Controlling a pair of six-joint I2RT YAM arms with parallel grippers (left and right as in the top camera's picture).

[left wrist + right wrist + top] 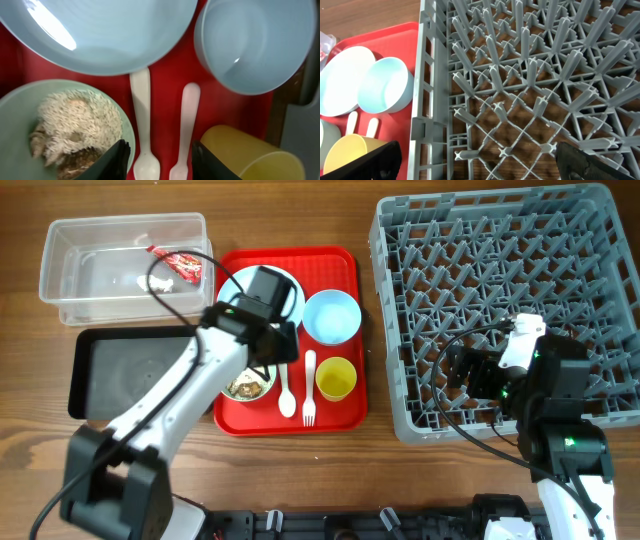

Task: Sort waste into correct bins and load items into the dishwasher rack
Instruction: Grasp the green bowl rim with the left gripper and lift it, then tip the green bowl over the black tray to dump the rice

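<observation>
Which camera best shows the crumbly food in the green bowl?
The left wrist view: the food scraps fill the frame's lower left, close up. Overhead they are small, partly under the left arm. The right wrist view doesn't show them.

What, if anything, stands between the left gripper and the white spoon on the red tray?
Nothing visible does. The left gripper hangs partly closed directly above the spoon. The fork lies close beside the spoon, also inside the gripper's span, so a grasp might catch both.
</observation>
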